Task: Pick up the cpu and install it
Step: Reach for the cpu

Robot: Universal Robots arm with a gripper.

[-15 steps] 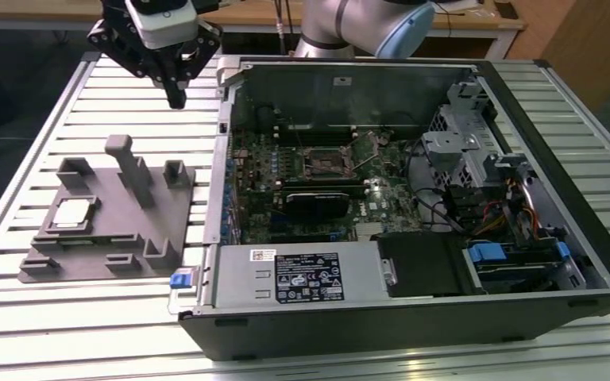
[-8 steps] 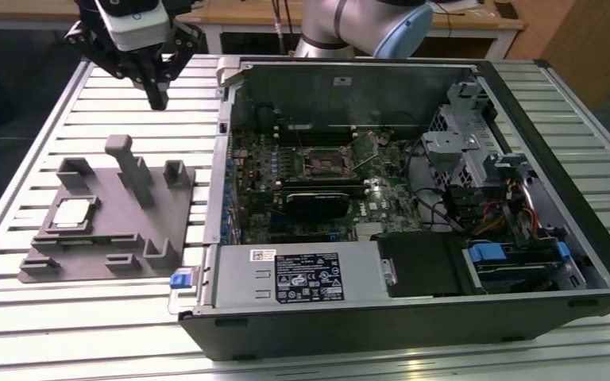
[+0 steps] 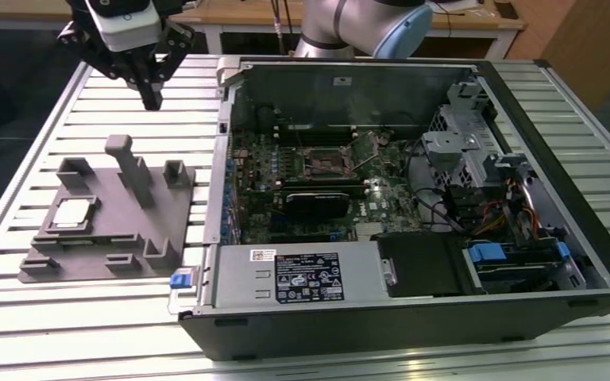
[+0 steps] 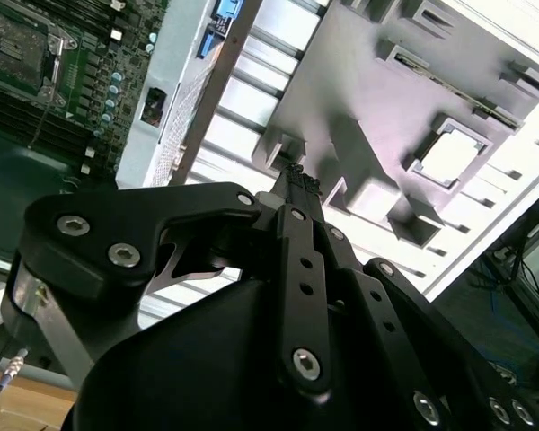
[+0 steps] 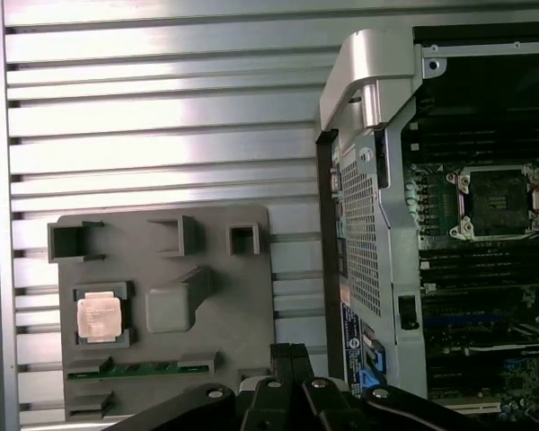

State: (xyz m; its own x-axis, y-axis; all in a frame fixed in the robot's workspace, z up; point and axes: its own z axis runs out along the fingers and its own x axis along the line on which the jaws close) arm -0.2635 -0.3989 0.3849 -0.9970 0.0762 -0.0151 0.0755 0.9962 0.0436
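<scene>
The cpu (image 3: 72, 214) lies uncovered in the grey tray (image 3: 125, 226); the gripper (image 3: 152, 101), closed and empty, hangs apart, top cut off.

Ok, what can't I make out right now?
- Chip corner mark: washed out by glare in the first wrist view.
- Socket pins: too small and dark in the first wrist view.
- Tray near side: hidden behind the claw in the second wrist view.

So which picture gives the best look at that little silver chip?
The first wrist view: it looks straight down on the cpu, square in its grey tray pocket. The exterior view shows it slanted; the second wrist view shows it glaring white, at an angle.
</scene>
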